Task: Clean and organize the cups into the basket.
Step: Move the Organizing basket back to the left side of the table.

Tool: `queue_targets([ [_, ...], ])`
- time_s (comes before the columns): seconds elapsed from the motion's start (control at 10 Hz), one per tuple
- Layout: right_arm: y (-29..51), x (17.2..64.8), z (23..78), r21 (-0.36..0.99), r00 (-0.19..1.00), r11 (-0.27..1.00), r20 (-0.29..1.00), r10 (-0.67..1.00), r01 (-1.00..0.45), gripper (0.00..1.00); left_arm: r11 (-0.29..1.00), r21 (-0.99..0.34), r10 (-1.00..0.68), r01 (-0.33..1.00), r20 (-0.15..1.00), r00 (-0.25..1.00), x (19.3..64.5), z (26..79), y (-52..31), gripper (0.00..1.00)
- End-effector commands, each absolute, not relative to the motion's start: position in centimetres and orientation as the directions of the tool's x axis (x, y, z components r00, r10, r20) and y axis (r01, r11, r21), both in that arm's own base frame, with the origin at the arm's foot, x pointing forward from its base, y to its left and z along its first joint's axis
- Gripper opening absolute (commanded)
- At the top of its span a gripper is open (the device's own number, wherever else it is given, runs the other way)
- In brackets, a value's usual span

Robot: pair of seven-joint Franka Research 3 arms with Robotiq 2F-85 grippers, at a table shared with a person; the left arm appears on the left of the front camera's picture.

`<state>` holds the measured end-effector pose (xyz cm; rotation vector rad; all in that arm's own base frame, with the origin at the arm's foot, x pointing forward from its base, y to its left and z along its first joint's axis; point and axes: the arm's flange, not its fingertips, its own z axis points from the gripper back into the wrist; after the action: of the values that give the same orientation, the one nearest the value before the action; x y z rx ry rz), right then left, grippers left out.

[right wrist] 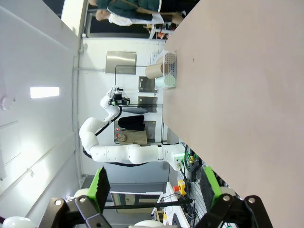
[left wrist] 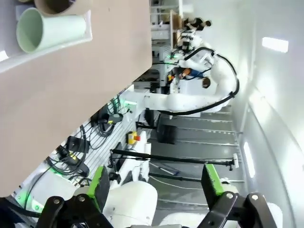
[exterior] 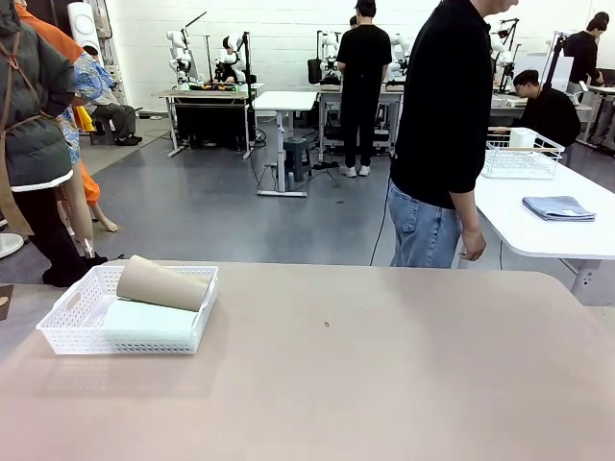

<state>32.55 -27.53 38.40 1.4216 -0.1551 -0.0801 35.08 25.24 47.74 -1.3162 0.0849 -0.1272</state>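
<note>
The white mesh basket [exterior: 69,312] stands on the table's left side. A tan cup [exterior: 163,283] lies on its side across the basket's far part. A pale mint cup [exterior: 149,319] lies in the basket in front of it. In the left wrist view, the mint cup [left wrist: 47,31] and the tan cup [left wrist: 61,4] lie in the basket [left wrist: 57,46] far from my left gripper [left wrist: 156,185], which is open and empty. My right gripper [right wrist: 155,185] is open too, off the table's edge, with the basket [right wrist: 172,61], tan cup [right wrist: 156,71] and mint cup [right wrist: 164,82] far away.
A person in black [exterior: 442,125] stands at the table's far side, right of the middle. Beyond, a white table holds a wire basket [exterior: 522,158] and a folded grey cloth [exterior: 558,207]. The tan tabletop [exterior: 384,384] stretches wide to the right of the basket.
</note>
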Motion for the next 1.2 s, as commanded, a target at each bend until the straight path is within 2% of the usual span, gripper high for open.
queue_targets([
  [0.0, -27.5, 32.4, 38.4, 0.987, 0.987, 0.16, 0.058, -0.148, -0.035, 1.0, 0.231, -0.973, -0.081, 0.004, -0.016, 0.997, 36.6, 47.5, 29.2, 1.0],
  [0.2, -27.5, 32.4, 38.4, 0.987, 0.987, 0.16, 0.058, -0.148, -0.035, 1.0, 0.255, -0.966, 0.047, -0.03, -0.019, 0.999, 36.4, 46.8, 31.0, 1.0],
  [0.5, -27.5, 32.4, 38.4, 0.987, 0.987, 0.16, 0.058, -0.148, -0.035, 1.0, 0.297, -0.954, 0.146, -0.05, -0.006, 0.989, 35.8, 47.0, 31.6, 1.0],
  [0.6, -27.5, 32.4, 38.4, 0.987, 0.987, 0.16, 0.058, -0.148, -0.035, 1.0, 0.317, -0.947, 0.178, -0.045, 0.013, 0.984, 35.5, 47.2, 31.5, 1.0],
  [0.9, -27.5, 32.4, 38.4, 0.987, 0.987, 0.16, 0.058, -0.148, -0.035, 1.0, 0.469, -0.883, 0.289, 0.02, 0.175, 0.941, 33.9, 48.8, 30.2, 1.0],
  [1.1, -27.5, 32.4, 38.4, 0.987, 0.987, 0.16, 0.058, -0.148, -0.035, 1.0, 0.486, -0.873, 0.285, 0.033, 0.194, 0.939, 33.5, 49.2, 29.8, 1.0],
])
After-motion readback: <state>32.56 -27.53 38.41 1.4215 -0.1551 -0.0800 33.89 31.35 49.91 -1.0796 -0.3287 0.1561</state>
